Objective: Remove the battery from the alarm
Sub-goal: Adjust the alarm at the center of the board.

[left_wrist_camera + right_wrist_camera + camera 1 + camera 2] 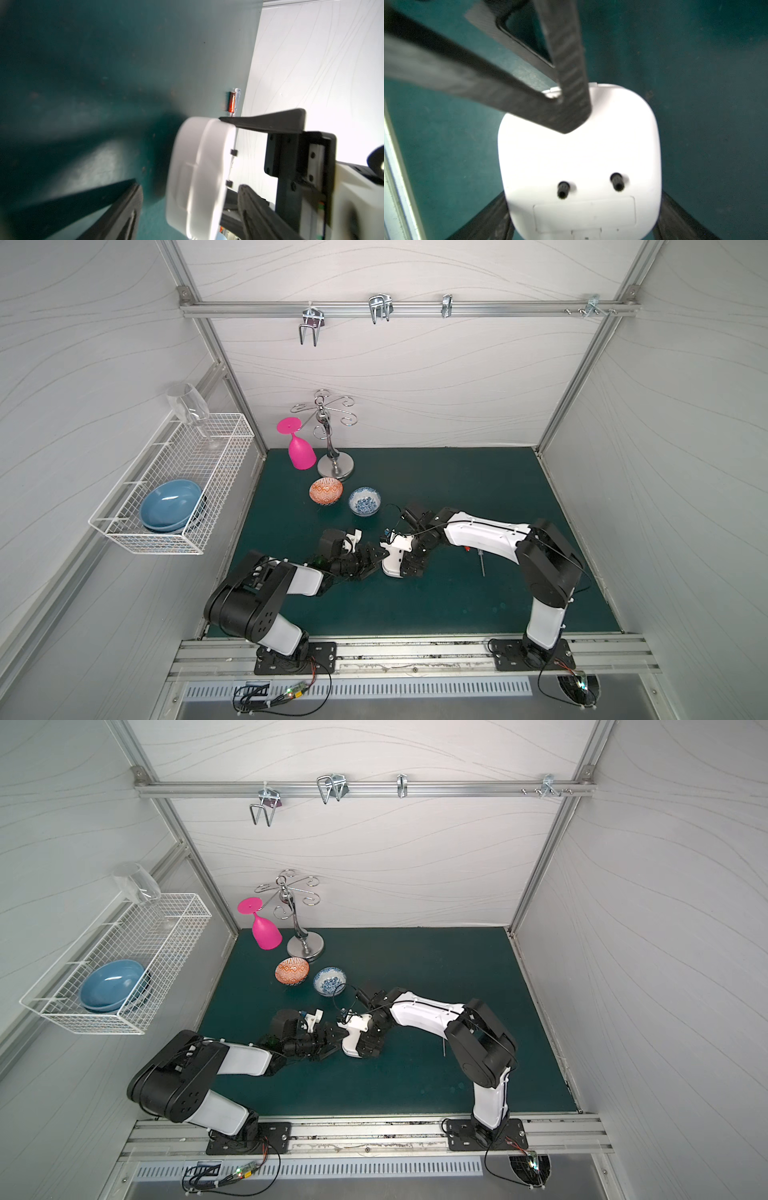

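The white alarm (394, 560) stands on edge above the green mat (436, 605) at mid-table. My right gripper (584, 207) is shut on its two sides. The right wrist view shows its plain back, two black knobs and a closed compartment cover (584, 214). My left gripper (190, 187) is open and straddles the alarm's far edge; one finger (571, 83) lies across the back, the other (124, 207) stands clear of the face side. The red-orange battery (294, 101) lies on the mat beside the clear-handled screwdriver (299, 99), under my right forearm (482, 535).
Two patterned bowls, orange (326, 491) and blue (364, 502), sit behind the grippers. A pink glass (301, 452) and a metal stand (334, 464) are at the back left. A wire basket (174, 489) with blue dishes hangs on the left wall.
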{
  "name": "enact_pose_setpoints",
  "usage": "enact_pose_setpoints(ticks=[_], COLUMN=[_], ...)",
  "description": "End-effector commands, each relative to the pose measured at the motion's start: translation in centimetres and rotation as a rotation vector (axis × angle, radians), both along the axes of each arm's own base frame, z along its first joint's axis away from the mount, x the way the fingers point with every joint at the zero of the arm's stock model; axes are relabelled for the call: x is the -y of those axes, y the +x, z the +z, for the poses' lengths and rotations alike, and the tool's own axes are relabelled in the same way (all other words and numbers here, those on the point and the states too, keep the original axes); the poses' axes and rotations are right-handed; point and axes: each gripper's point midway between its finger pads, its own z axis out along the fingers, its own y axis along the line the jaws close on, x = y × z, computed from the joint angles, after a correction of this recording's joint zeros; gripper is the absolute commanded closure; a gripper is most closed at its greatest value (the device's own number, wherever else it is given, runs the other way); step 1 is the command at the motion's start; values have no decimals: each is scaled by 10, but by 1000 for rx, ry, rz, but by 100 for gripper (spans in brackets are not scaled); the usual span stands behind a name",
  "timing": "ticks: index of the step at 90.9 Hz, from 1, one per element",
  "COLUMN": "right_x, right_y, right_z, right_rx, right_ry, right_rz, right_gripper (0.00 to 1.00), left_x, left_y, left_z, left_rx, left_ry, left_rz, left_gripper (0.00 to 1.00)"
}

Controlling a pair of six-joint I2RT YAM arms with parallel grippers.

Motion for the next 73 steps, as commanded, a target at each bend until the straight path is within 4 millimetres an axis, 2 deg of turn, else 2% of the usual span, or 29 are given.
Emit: enact_pose_setpoints(ticks=[1, 9, 16, 33, 44, 57, 61, 66, 73], right_x=[-12, -14, -15, -11, -3, 17, 27, 40, 68], right_y=[3, 3, 4, 12, 19, 27, 30, 31, 38], right_z=[34, 40, 41, 45, 53, 79, 87, 109, 129], right_rx=[11, 12, 18, 43, 50, 63, 66, 72, 62], right_ry=[126, 154, 156, 167, 181, 252, 278, 343, 414], right_rz=[-30, -41, -55, -105, -153, -239, -273, -316, -433], right_gripper=[20, 20, 19, 18, 14, 1, 1, 1, 1], left_x=[14, 22, 29, 38, 39, 35, 34, 30, 20], left_y=[15, 17, 19, 26, 29, 28, 26, 24, 21], left_z=[32, 43, 52, 71, 71, 63, 60, 56, 47], left_rx=[82, 98, 109, 140, 133, 148, 149, 149, 168], left_ry=[-122, -185, -235, -345, -365, -296, -258, -190, -29], left_rz=[-37, -58, -65, -62, -55, -43, -46, -41, -37], left_gripper=[25, 29, 37, 68, 85, 86, 86, 86, 85])
